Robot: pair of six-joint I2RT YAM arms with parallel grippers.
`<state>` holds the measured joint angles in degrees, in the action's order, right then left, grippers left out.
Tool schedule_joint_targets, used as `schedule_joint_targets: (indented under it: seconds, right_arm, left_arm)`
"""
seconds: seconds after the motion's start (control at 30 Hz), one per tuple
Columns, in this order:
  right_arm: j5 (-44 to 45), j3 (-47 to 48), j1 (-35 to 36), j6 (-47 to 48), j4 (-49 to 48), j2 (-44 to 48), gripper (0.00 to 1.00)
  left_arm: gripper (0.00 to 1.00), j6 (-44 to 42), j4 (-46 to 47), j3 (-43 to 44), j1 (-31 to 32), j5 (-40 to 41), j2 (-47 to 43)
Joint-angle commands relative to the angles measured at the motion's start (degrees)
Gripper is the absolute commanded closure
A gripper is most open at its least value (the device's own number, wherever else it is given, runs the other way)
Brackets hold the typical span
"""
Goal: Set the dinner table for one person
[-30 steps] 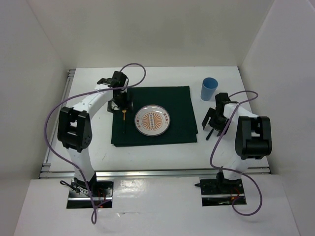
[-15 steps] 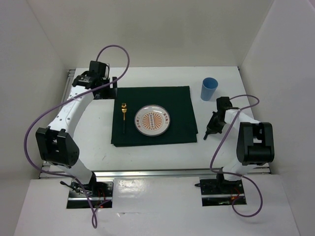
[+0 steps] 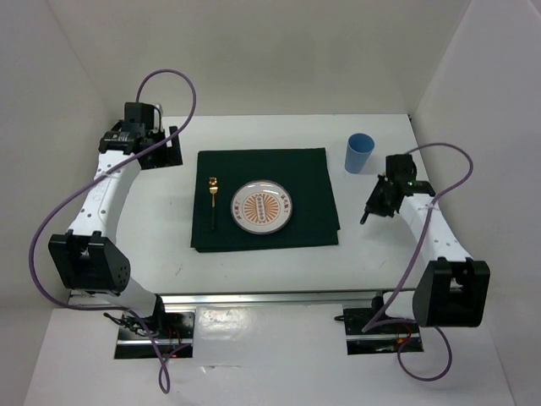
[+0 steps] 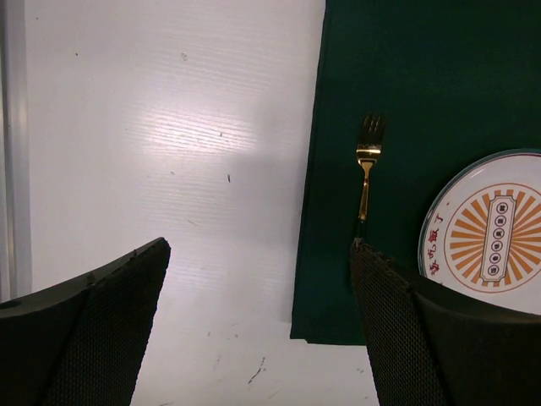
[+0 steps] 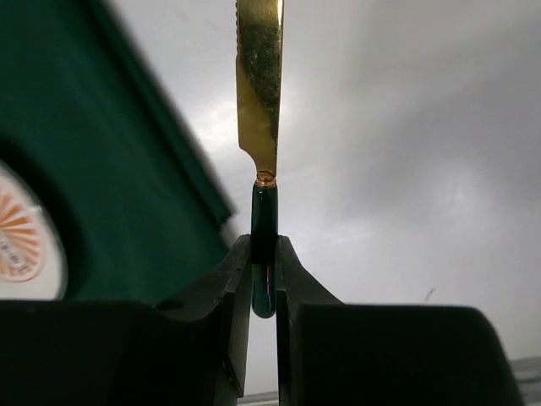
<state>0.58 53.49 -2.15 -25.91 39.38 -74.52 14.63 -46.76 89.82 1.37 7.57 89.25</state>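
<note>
A dark green placemat (image 3: 313, 182) lies in the middle of the white dinner table (image 3: 254, 264). On it sit a round plate (image 3: 263, 205) with an orange sunburst and, to its left, a gold fork (image 3: 212, 196) with a dark handle. My right gripper (image 5: 263, 249) is shut on the dark green handle of a gold-bladed knife (image 5: 259, 93). It holds the knife just right of the mat, right gripper (image 3: 377, 205). My left gripper (image 4: 258, 247) stands open and empty over bare table left of the mat, left gripper (image 3: 159, 145). The fork (image 4: 366, 165) and the plate (image 4: 494, 245) show ahead of it.
A blue cup (image 3: 358, 153) stands upright at the back right, just behind my right gripper. White walls close in the table on three sides. A metal rail (image 3: 254, 298) runs along the near edge, another along the left edge.
My right gripper has shut on the knife and carried it off the table, almost straight up. My left arm has pulled away from the fork to the far left corner.
</note>
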Motion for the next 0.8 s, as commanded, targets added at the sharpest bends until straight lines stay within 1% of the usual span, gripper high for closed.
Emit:
schedule_joint_targets:
  seconds: [0.0, 0.07, 0.1, 0.13, 0.17, 0.2, 0.3, 0.33, 0.47, 0.53, 0.63, 0.77]
  right_arm:
    - [-2.4, 7.9, 3.4, 7.7, -0.3, 3.7, 1.00]
    - [-4.4, 13.0, 7.1, 10.3, -1.0, 2.9, 1.00]
    - [-5.1, 14.8, 11.3, 12.4, -1.0, 0.2, 1.00]
    - [-5.1, 18.1, 13.6, 13.2, 0.0, -1.8, 1.00]
    - [-4.0, 19.5, 15.6, 13.8, 0.9, -4.2, 1.00]
    - [-3.4, 20.7, 19.7, 14.3, 2.4, -9.3, 1.00]
    - [-2.3, 21.3, 23.9, 14.1, 2.5, -15.6, 1.00]
    - [-2.2, 21.3, 24.4, 12.2, 1.2, -18.2, 1.00]
    - [-3.0, 17.5, 24.4, 9.9, -4.8, -20.7, 1.00]
    - [-3.6, 17.5, 24.4, 9.4, -4.3, -24.1, 1.00]
    - [-4.9, 19.0, 24.4, 10.4, -4.3, -26.6, 1.00]
    - [-8.4, 17.7, 23.8, 10.8, -7.3, -30.1, 1.00]
  left_arm:
    - [0.07, -2.3, 1.0, -1.4, -0.4, -0.6, -2.5]
    - [0.07, -3.6, 1.5, -2.0, -0.4, 0.9, -3.0]
    - [0.07, -3.6, 1.5, -2.6, -0.4, 1.5, -3.0]
    - [0.07, -3.6, 2.0, -2.6, -0.9, 2.0, -3.6]
    - [0.07, -3.6, 2.0, -2.6, -0.9, 2.0, -3.6]
    - [0.07, -3.6, 2.0, -3.2, -0.9, 2.0, -3.6]
    - [0.07, -4.2, 2.0, -3.2, -1.5, 2.5, -4.3]
    - [0.07, -4.2, 2.0, -3.8, -1.5, 2.5, -5.0]
    - [0.06, -4.7, 2.6, -4.9, -2.0, 3.6, -5.6]
    - [0.06, -4.7, 2.6, -5.4, -2.0, 3.6, -5.6]
    - [0.06, -4.7, 2.6, -5.4, -2.0, 3.1, -5.6]
    - [0.06, -5.2, 2.6, -5.4, -2.0, 2.3, -4.4]
